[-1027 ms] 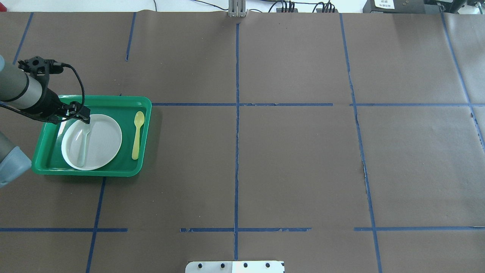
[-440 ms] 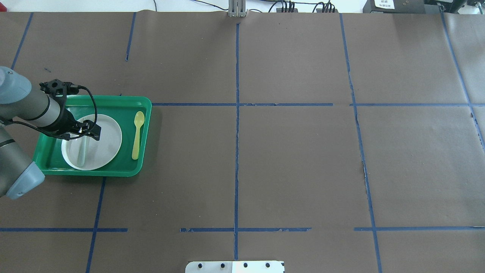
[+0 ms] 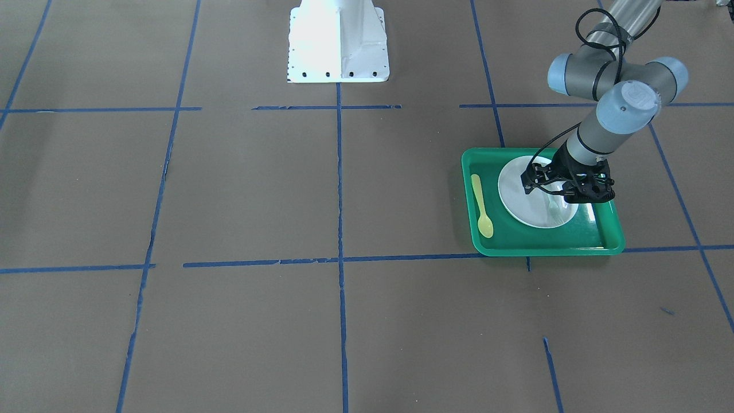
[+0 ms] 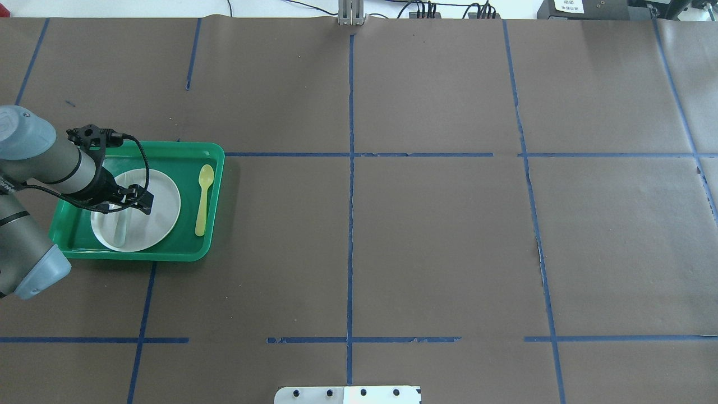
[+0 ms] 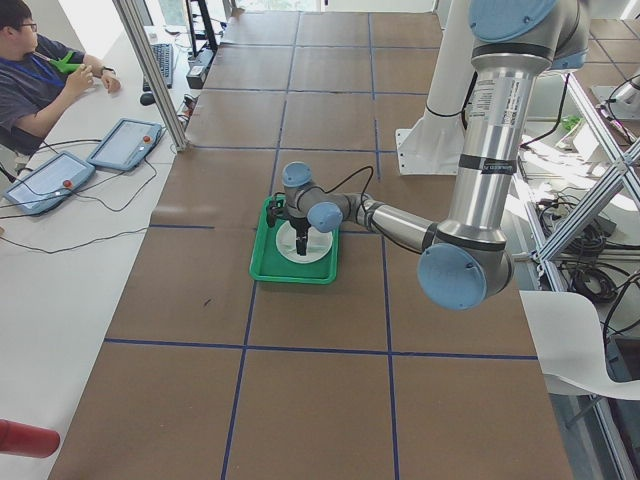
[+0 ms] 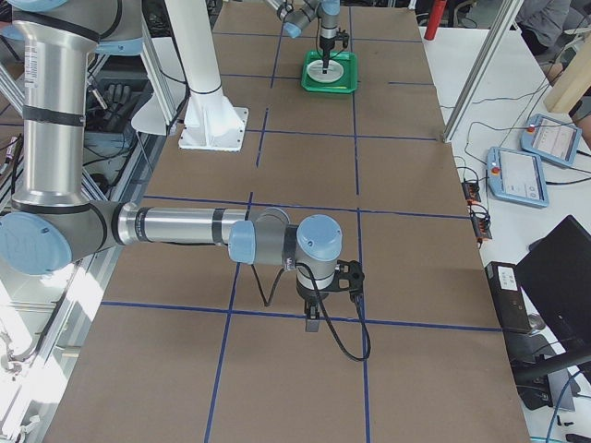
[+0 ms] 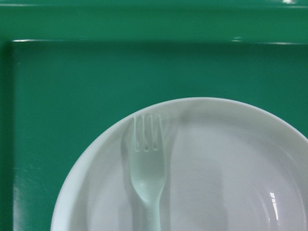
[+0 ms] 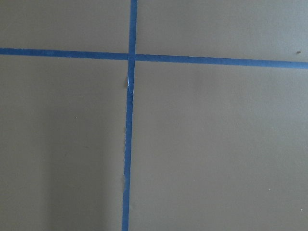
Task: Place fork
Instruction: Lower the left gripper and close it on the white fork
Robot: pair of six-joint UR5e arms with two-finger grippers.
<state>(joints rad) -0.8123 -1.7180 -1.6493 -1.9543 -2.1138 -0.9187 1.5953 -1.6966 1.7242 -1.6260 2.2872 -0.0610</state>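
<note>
The pale plastic fork (image 7: 147, 173) lies free on the white plate (image 4: 160, 202), tines toward the far side of the tray. It also shows in the overhead view (image 4: 119, 227) and faintly in the front view (image 3: 554, 211). The plate sits in the green tray (image 4: 185, 157). My left gripper (image 4: 132, 203) hovers over the plate's left half, above the fork; it looks open and holds nothing. Its fingers do not show in the left wrist view. My right gripper (image 6: 312, 325) shows only in the exterior right view, over bare table; I cannot tell whether it is open or shut.
A yellow plastic spoon (image 4: 203, 199) lies in the tray to the right of the plate. Brown paper with blue tape lines (image 4: 350, 224) covers the table. The white robot base (image 3: 338, 40) stands at the robot's side. An operator (image 5: 40, 80) sits beyond the table's left end.
My left arm has moved down, so the gripper now hangs lower over the plate and fork. The fork, plate and spoon have not moved.
</note>
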